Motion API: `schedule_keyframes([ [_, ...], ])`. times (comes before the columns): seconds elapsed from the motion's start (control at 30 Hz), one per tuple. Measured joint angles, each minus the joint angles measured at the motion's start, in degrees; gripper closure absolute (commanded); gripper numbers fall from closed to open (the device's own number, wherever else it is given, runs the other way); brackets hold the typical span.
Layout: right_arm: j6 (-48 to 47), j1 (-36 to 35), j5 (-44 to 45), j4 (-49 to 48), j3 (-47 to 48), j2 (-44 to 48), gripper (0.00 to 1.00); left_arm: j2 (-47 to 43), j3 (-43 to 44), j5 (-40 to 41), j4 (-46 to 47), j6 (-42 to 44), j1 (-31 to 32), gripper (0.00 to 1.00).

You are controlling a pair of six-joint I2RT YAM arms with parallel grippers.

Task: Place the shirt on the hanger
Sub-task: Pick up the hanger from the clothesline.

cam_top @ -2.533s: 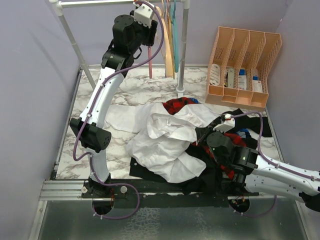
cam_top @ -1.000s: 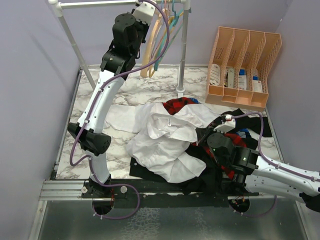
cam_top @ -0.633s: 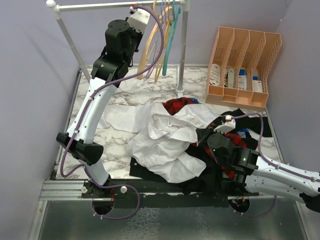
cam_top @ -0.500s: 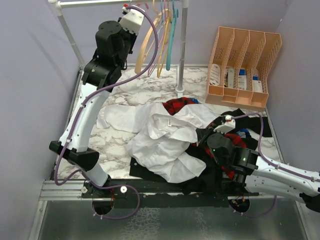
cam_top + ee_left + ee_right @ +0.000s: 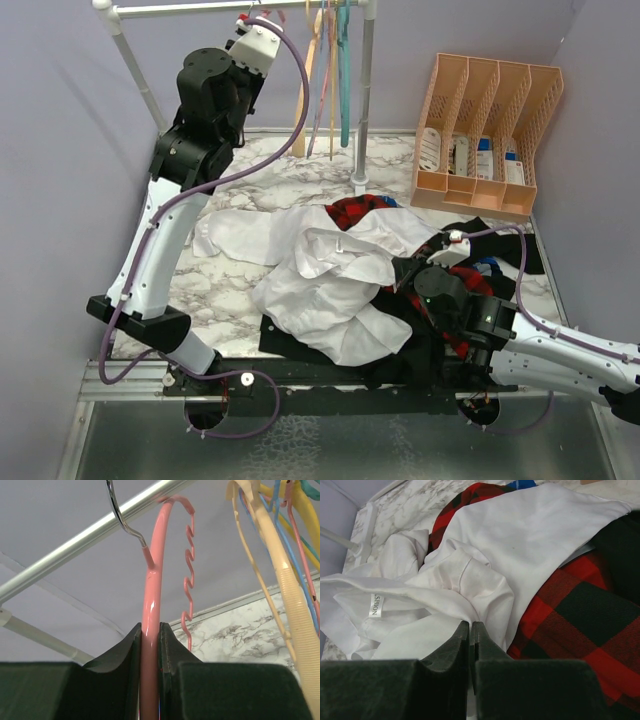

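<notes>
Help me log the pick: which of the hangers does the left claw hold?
The thin pink hanger with wavy notched arms, pinched in the left claw; the thick peach hanger and teal hanger hang free.

Top view overlooks the whole table (image 5: 270, 185) from above; left wrist faces roughly level, close under the rail (image 5: 60, 560); right wrist skims the shirt (image 5: 530, 535); top shares both.

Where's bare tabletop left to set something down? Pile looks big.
Bare marble tabletop shows near-left, between the left arm and the white button-up shirt, and far-left, between the shirt's sleeve and the silver rack post. A small patch sits between that post and the peach slotted organizer. Centre to near-right is crowded: red-and-black plaid shirt, black garment, right arm.
</notes>
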State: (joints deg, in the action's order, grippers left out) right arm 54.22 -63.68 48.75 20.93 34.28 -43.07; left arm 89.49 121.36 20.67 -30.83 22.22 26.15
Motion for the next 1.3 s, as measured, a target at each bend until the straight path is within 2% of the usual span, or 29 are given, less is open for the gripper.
schedule_keyframes([
  [0.07, -0.04, 0.00, 0.00, -0.13, -0.26, 0.15, 0.99, -0.81, -1.25, 0.02, 0.20, 0.00, 0.00, 1.00],
  [0.3, -0.50, 0.00, 0.00, -1.42, -0.72, -0.20, 0.99, -8.63, -14.97, 0.22, -1.16, -0.26, 0.00, 1.00],
  [0.43, -0.50, 0.00, -0.04, -1.88, -1.03, -0.42, 0.99, -10.64, -19.69, 0.26, -3.30, -0.26, 0.00, 1.00],
  [0.57, -0.50, 0.00, -0.04, -1.88, -1.16, -0.42, 0.99, -10.84, -19.02, -1.55, -7.82, -0.39, -0.02, 1.00],
  [0.8, -0.55, 0.00, -0.02, -1.77, -1.09, -0.90, 0.99, -14.91, -13.22, -9.84, -21.57, 0.42, -0.02, 1.00],
  [1.07, 0.28, 0.00, 0.28, 1.49, 4.39, -9.27, 0.99, -25.64, -15.41, -17.44, -33.64, 8.52, -0.02, 1.00],
  [1.3, 1.09, 0.02, 0.44, 2.05, 4.76, -10.12, 0.99, -27.30, -13.07, -23.10, -41.35, 15.23, -0.02, 1.00],
])
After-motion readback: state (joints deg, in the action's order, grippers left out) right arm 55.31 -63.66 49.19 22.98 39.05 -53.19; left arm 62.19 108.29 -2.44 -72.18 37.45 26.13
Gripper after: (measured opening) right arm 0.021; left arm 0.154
